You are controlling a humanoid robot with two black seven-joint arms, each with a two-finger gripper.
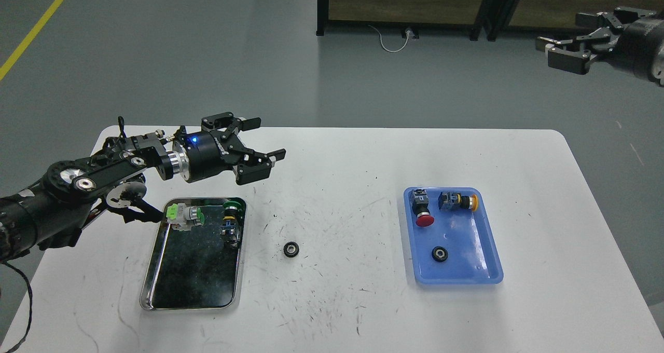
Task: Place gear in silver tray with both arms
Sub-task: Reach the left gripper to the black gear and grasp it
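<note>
A small black gear (292, 249) with a silver hub lies on the white table, just right of the silver tray (150, 285). The tray holds a green-and-grey switch (184, 215) and a green-capped switch (232, 219) at its far end. A second black gear (440, 254) lies in the blue plastic tray (493, 267). My left gripper (262, 145) is open and empty, above the table beyond the silver tray's far right corner. My right gripper (557, 49) is open and empty, high at the upper right, off the table.
The blue tray also holds a red mushroom button (423, 208) and a yellow-capped switch (457, 201). The table top (342, 301) is scuffed. Dark cabinets (404, 2) stand on the floor beyond the table.
</note>
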